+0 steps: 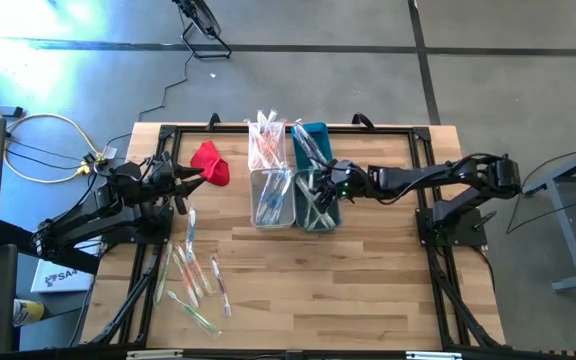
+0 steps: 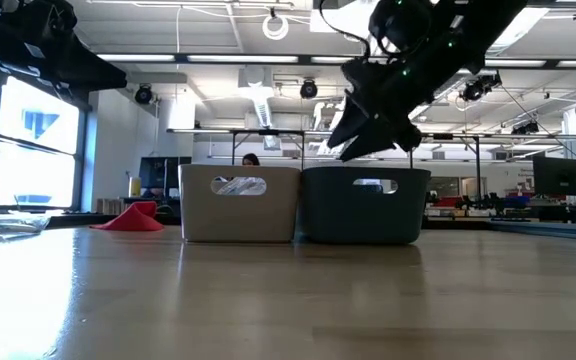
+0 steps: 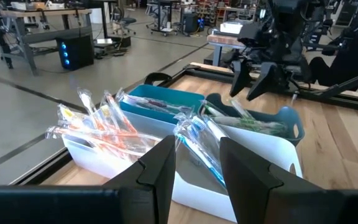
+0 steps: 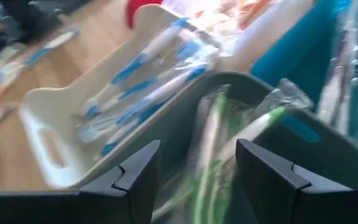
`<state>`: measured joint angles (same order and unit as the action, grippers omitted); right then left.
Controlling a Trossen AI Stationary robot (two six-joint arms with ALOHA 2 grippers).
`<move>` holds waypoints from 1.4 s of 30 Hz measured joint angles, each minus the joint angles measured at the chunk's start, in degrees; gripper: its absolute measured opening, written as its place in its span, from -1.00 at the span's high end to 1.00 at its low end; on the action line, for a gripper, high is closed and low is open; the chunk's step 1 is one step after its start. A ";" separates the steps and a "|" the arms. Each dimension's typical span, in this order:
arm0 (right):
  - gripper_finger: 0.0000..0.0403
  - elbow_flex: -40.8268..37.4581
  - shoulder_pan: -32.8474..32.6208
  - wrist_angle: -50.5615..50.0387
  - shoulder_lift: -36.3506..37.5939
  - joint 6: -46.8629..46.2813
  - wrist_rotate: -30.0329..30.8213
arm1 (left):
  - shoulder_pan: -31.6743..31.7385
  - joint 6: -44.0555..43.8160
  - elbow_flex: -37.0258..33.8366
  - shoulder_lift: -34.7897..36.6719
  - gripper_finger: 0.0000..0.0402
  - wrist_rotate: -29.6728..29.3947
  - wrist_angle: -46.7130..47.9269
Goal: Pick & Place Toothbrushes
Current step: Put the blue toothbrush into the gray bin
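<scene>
The right hand [image 4: 194, 171] hangs just over the dark grey bin [image 4: 328, 162], its two fingers spread apart with nothing between them. Straight below it lie green-handled toothbrushes [image 4: 260, 124] in clear wrappers, inside that bin; the fingers do not touch them. Next to it, the white bin [image 4: 48, 134] holds blue-handled brushes [image 4: 148, 62].

From above, four bins sit in a tight block at the middle of the bench [image 1: 368, 290]: the dark grey bin [image 1: 318, 205] and white bin [image 1: 271, 198] side by side, and behind them a teal bin [image 1: 316, 138] and another white bin [image 1: 266, 145] stuffed with orange and pink brushes. The right hand [image 1: 320, 183] reaches in from the right side and sits over the far rim of the dark grey bin.

The left hand [image 1: 183, 183] waits near the left edge of the bench, just beside a red cloth [image 1: 211, 163]. Its fingers [image 3: 160, 168] stand apart and hold nothing, pointing toward the bins.

More loose toothbrushes [image 1: 196, 275] lie scattered flat on the bench in front of the left hand, well apart from the bins. The near right part of the bench is bare wood. In the low view the right hand [image 2: 373, 125] hangs above the dark bin's rim [image 2: 366, 172], clear of it.
</scene>
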<state>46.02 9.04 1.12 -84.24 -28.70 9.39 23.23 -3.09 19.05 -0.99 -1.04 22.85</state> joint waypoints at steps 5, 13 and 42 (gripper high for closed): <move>0.12 0.09 -0.04 1.73 2.25 0.01 -6.27 | -0.01 0.00 0.00 0.01 0.38 -0.02 0.02; 0.45 0.06 -0.15 5.09 2.29 0.45 -9.68 | 0.02 0.00 0.00 0.02 0.38 -0.02 0.00; 0.96 0.04 -0.57 8.14 2.29 2.64 -9.38 | 0.02 0.00 0.00 -0.01 0.38 -0.17 0.00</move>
<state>46.06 8.47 9.27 -81.95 -26.06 0.01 23.24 -3.09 19.05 -0.99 -1.21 22.85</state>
